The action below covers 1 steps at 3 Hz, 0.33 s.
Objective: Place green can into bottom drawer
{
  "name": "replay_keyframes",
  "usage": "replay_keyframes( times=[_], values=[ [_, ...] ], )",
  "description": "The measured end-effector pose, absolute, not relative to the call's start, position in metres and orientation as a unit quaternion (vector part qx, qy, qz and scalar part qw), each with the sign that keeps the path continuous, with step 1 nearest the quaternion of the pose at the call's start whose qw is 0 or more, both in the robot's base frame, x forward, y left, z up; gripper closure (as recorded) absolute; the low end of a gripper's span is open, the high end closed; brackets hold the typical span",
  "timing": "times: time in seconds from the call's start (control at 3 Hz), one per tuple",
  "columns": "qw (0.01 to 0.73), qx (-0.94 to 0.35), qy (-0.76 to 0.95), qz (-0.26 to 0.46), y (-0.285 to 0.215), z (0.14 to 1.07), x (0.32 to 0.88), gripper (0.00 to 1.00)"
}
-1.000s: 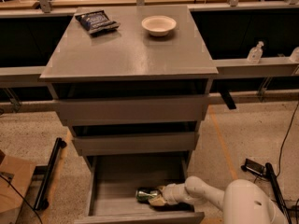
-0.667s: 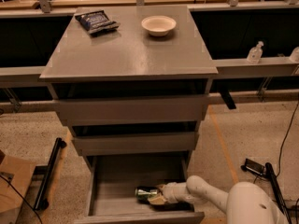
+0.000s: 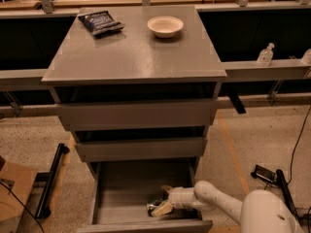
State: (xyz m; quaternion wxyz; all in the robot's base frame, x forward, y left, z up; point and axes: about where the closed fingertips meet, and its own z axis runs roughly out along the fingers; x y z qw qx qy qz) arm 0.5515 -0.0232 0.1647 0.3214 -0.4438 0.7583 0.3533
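Observation:
The bottom drawer of the grey cabinet is pulled open. The green can lies on its side on the drawer floor, near the front right. My white arm reaches in from the lower right and my gripper is down inside the drawer, its pale fingers around the can's right end. The can's right end is hidden by the fingers.
A dark blue chip bag and a white bowl sit on the cabinet top. The two upper drawers are shut. A black bar lies on the floor at left, cables and a black device at right.
The gripper has opened wide and the can has shifted a little inside the drawer; the arm has shifted only slightly.

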Motion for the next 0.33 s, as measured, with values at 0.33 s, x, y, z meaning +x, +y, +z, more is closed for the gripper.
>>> replay_keyframes(
  times=[0.33],
  values=[
    [0.321,-0.444,0.758,0.353,-0.0231,0.1647,0.5514,0.00]
  ],
)
